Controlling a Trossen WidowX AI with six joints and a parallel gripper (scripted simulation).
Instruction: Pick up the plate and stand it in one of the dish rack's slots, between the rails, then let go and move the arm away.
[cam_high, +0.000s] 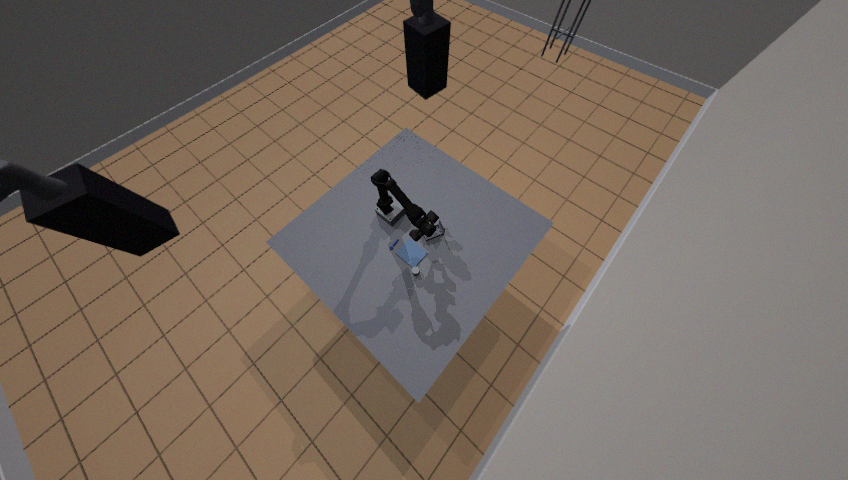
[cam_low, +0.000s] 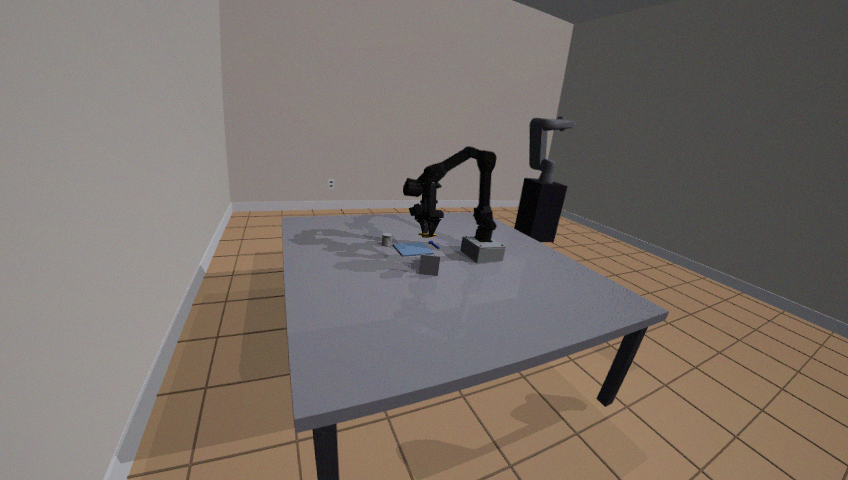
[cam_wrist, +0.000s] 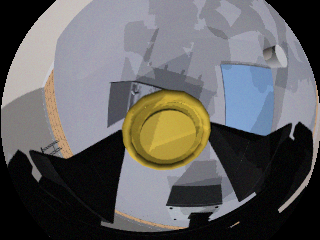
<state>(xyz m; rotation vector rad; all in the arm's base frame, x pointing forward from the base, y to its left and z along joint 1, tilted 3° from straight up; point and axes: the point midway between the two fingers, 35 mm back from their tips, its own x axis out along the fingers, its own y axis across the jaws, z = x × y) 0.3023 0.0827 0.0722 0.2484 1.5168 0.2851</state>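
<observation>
The yellow round plate (cam_low: 427, 234) (cam_wrist: 172, 134) is held between the two black fingers of my gripper (cam_low: 429, 231) (cam_wrist: 166, 131), which touch opposite sides of its rim. In the exterior view the plate shows edge-on, about level, above the table. The dish rack (cam_high: 437, 235) (cam_low: 429, 265) (cam_wrist: 118, 104) stands on the table with its grey end panel upright. In the wrist view the plate covers part of it, so most rails and slots are hidden. In the top view the wrist hides the plate and part of the rack.
A flat blue square (cam_high: 410, 252) (cam_low: 413, 249) (cam_wrist: 250, 97) lies beside the rack. A whitish cup (cam_high: 415, 270) (cam_low: 386, 240) (cam_wrist: 281, 56) stands past it. A small dark-blue stick (cam_high: 393, 244) (cam_low: 434, 244) lies near the arm's grey base (cam_high: 389, 215) (cam_low: 484, 251).
</observation>
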